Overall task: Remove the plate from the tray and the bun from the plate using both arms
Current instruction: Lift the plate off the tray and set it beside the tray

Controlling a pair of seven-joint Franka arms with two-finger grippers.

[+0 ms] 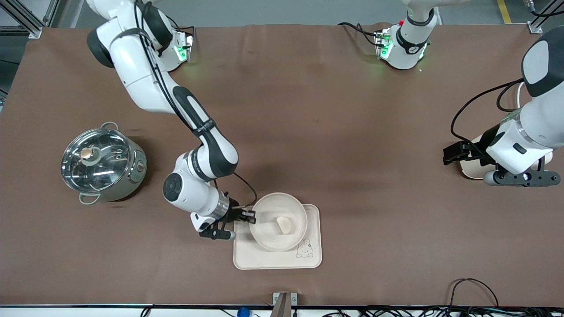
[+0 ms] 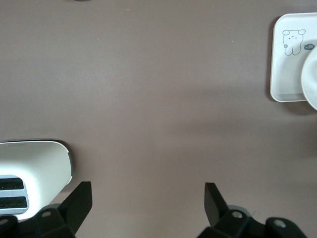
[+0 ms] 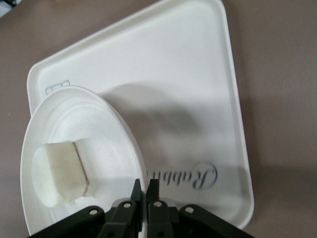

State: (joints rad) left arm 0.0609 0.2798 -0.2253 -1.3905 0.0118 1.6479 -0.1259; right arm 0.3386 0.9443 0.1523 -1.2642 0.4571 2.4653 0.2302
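While the brown table (image 1: 308,132) spreads under both arms, the right arm (image 1: 176,105) reaches from its base down toward the front camera, and the left arm (image 1: 535,127) waits at its own end of the table, well apart from the task's things. A steel pot with a glass lid (image 1: 103,164) stands toward the right arm's end of the table. Nearer to the front camera than the pot lies a rectangular cream tray (image 1: 277,257) with a rabbit drawing in one corner. On that tray sits the plate (image 1: 278,221), round and cream-beige, and in the right wrist view it seems tilted, with one edge lifted off the tray, though the angle makes that hard to judge. The right gripper (image 1: 247,215) is at the plate's rim on the side toward the pot, its fingers (image 3: 151,191) pressed nearly together and pinching that rim. The left gripper (image 2: 146,203) hangs high over bare table with its fingers spread wide and nothing between them; a pale object (image 1: 471,169) lies on the table under that arm, mostly hidden. Smallest of all, the bun (image 1: 284,225) rests inside the plate, a pale oval lump near its middle.
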